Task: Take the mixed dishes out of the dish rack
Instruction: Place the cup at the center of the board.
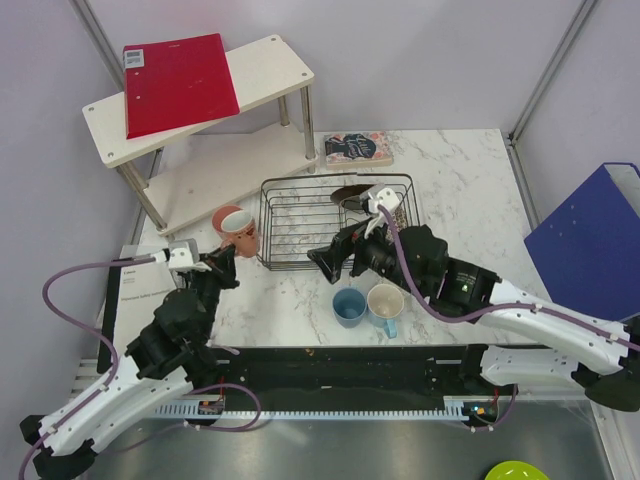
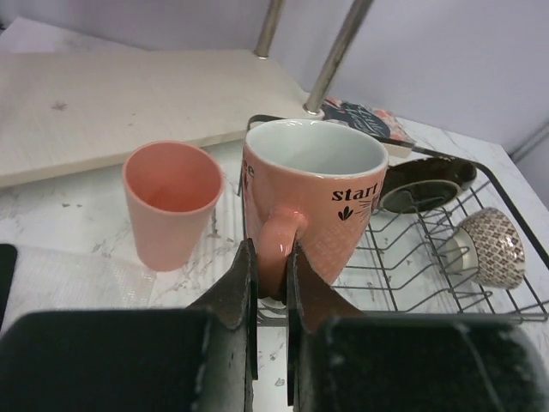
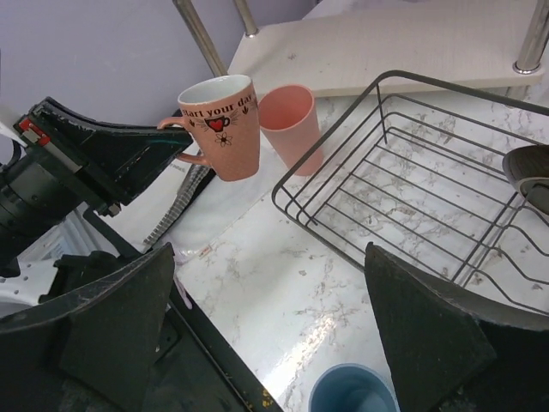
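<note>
The dark wire dish rack [image 1: 300,225] stands mid-table. It holds a dark red-brown plate [image 1: 352,193] and a red-speckled bowl [image 2: 493,247] at its far right. My left gripper [image 2: 270,257] is shut on the handle of a salmon-pink mug [image 2: 313,193] lettered "start", held tilted just left of the rack [image 3: 412,184]. The salmon-pink tumbler [image 2: 171,202] stands upright beside the mug. My right gripper [image 3: 270,253] is open and empty over the table by the rack's near-left corner. A blue cup [image 1: 348,305] and a light-blue mug [image 1: 386,303] stand in front of the rack.
A white two-tier shelf [image 1: 200,110] with a red folder [image 1: 178,82] stands at the back left. A book [image 1: 357,148] lies behind the rack. A blue binder [image 1: 590,235] is at the right. A white mat [image 3: 214,215] lies at the table's left edge.
</note>
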